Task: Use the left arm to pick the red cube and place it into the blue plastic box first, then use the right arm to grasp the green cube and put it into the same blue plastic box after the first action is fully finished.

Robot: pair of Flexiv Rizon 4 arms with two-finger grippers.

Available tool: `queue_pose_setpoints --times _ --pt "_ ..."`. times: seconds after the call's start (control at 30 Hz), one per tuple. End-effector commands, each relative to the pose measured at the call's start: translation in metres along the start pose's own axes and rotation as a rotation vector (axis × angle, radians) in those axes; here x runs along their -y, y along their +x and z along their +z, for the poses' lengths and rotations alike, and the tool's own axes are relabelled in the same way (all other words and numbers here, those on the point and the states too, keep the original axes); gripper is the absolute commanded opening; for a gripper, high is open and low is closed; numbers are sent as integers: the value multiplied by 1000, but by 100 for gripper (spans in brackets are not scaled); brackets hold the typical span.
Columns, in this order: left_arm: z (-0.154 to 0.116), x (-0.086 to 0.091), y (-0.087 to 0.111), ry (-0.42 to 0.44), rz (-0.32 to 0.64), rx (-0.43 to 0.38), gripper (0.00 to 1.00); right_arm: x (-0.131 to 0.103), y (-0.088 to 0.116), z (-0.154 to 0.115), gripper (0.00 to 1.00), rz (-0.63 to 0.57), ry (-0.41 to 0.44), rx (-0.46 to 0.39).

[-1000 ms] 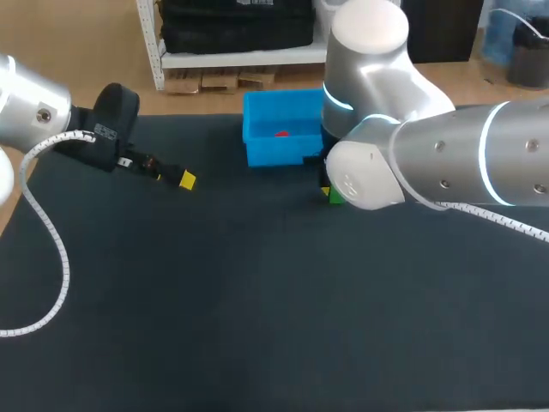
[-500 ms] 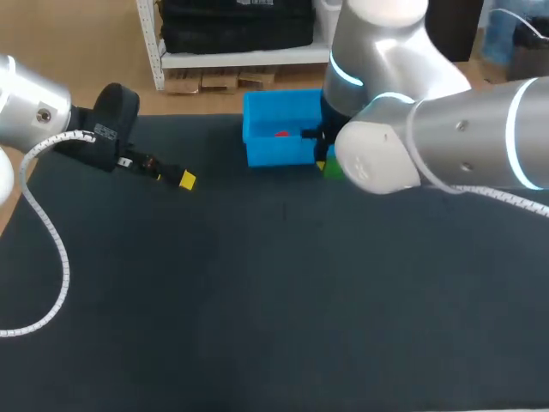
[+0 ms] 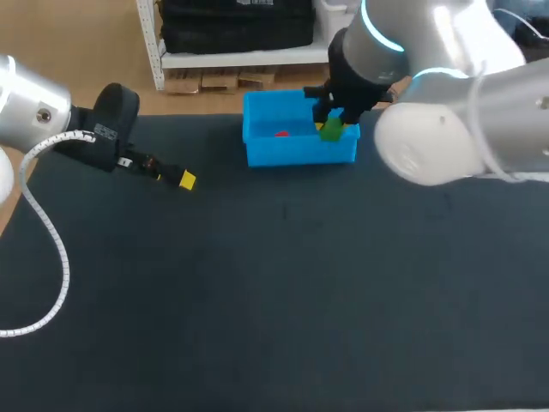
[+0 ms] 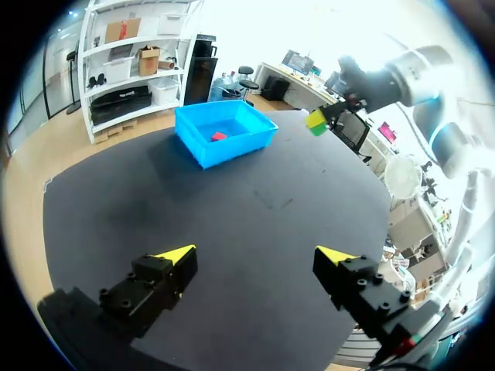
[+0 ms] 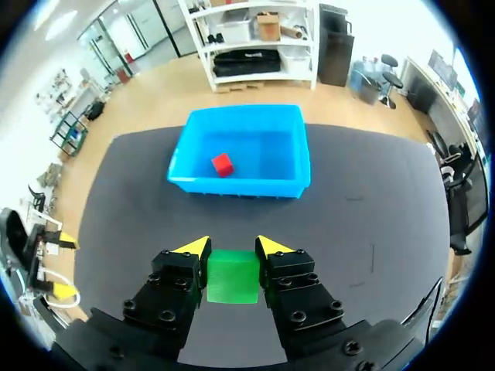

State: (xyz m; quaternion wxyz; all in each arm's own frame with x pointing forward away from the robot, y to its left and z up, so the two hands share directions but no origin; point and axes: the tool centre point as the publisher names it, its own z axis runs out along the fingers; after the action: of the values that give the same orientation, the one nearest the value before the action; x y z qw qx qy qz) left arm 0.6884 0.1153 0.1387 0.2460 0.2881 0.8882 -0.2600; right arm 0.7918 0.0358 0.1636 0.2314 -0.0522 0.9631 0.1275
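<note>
**Step 2 in hand: green cube aloft, short of the bin**

Step 1 reads as done. The small red cube [image 5: 223,165] lies on the floor of the open-topped blue plastic box [image 5: 232,185], toward one side, clear of the walls.

The left gripper [image 4: 255,253] hangs well above the black table mat [image 3: 274,283], well apart from the box. Its yellow-tipped fingers are spread wide with nothing between them.

The right gripper [image 5: 232,247] is clamped on the green cube [image 5: 232,276]. One yellow-tipped finger presses each of two opposite faces, and the cube sits square between them.

The cube is lifted off the mat. In the right wrist view the box is ahead of the fingers, with bare mat directly under the cube. The head view puts the cube close to the box's right end. I judge it near the rim and not yet over the interior.

What the next move calls for:
- Carry the cube forward until it is wholly inside the rim line.
- Aim for open floor beside the red cube, not on top of it.
- Lower it some way before parting the fingers, so the cube drops flat and does not bounce off a wall.
- Draw the fingers straight up, clear of the rim.
</note>
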Motion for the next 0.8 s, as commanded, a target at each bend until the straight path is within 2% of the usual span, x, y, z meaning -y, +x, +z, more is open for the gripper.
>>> queue_pose_setpoints --times 0.03,0.37,0.8 --pt "0 -1 2 4 3 6 100 2 20 -51 0 1 -28 198" --pt "0 -1 2 4 3 6 100 -3 36 -43 0 1 -64 184" --pt "0 -1 2 4 3 6 100 -8 33 -37 0 -10 -80 164"
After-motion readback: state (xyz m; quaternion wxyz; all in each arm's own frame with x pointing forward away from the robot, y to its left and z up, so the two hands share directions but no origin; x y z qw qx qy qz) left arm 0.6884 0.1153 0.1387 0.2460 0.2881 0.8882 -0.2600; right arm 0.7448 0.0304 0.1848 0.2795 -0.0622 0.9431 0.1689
